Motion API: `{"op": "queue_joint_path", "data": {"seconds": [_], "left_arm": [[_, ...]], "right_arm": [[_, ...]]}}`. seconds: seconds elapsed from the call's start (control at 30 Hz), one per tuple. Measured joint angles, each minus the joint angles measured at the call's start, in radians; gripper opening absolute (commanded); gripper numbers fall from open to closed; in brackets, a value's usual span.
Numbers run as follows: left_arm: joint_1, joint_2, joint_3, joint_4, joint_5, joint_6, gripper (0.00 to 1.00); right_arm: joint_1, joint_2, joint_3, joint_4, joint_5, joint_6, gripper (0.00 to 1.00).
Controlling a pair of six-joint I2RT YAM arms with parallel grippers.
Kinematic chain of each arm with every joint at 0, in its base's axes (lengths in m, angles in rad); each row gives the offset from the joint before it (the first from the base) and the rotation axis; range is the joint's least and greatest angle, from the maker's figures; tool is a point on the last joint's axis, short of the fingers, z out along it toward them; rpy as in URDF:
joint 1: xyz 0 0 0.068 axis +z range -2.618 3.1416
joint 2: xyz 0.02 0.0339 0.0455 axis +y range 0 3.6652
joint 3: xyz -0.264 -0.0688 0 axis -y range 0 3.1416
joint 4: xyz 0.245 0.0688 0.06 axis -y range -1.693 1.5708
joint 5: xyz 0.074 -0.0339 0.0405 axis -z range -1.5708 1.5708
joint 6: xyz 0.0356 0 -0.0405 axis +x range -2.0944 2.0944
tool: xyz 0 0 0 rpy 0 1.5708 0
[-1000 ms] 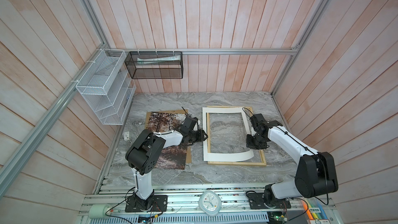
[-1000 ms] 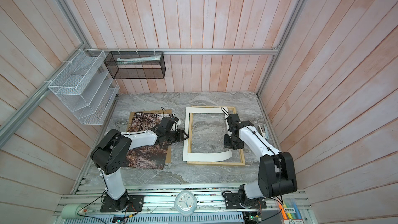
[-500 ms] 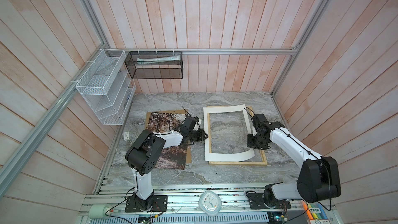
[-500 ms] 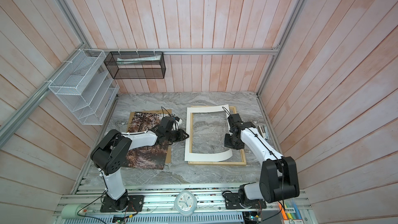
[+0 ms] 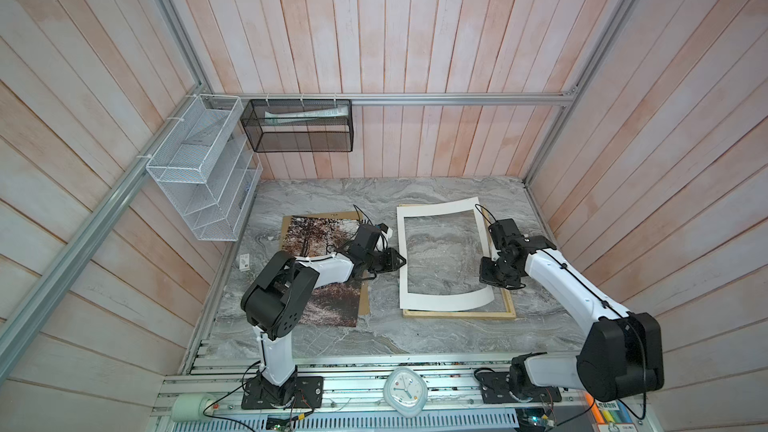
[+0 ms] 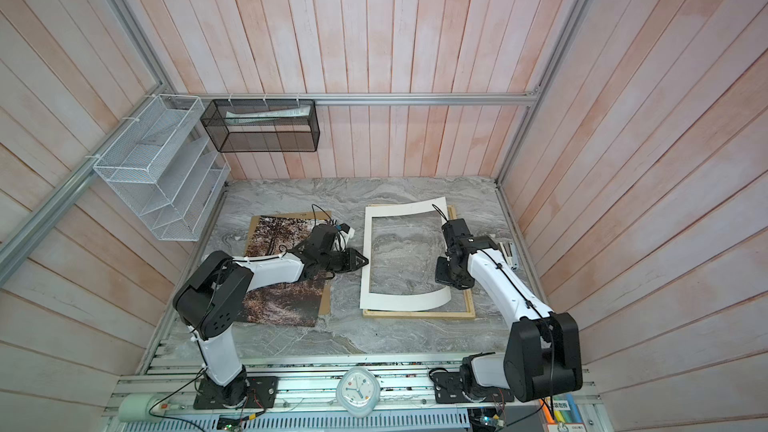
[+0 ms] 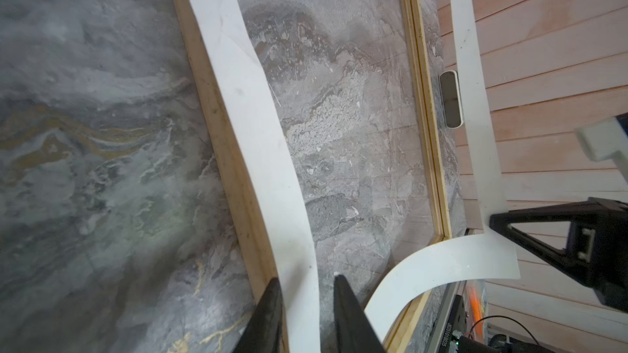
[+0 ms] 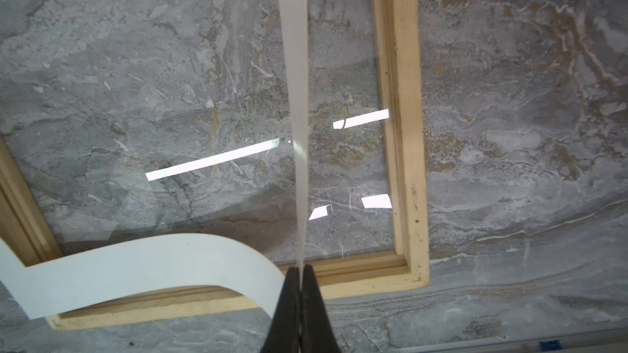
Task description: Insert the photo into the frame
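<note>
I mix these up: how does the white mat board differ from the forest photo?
The white mat board has a cut-out window; the photo is a solid autumn print. The mat board is bowed, its edge pinched by the right gripper; the photo lies flat. The mat board sits over the frame; the photo rests on the brown backing board. Both are rectangular sheets.

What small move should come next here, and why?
Probably nudge the white mat toward the right arm's side so it can seat. The right hand is shut on its right strip, raised so the mat bows, while its left strip, between the left hand's fingers, rides over the frame's left slat instead of inside. The photo lies beside the frame.
</note>
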Motion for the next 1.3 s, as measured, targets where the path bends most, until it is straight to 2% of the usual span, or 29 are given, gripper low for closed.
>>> {"op": "queue_joint_path", "data": {"seconds": [0.5,0.87,1.3], "left_arm": [[-0.013,0.0,0.0,-0.012,0.003,0.008,0.31],[-0.013,0.0,0.001,-0.028,-0.006,0.015,0.31],[-0.018,0.04,0.061,-0.092,-0.078,0.018,0.31]], "right_arm": [[0.0,0.02,0.04,-0.053,0.053,-0.001,0.0],[0.0,0.113,0.124,-0.075,0.057,-0.062,0.0],[0.0,0.114,0.124,-0.076,0.082,-0.092,0.0]]}}
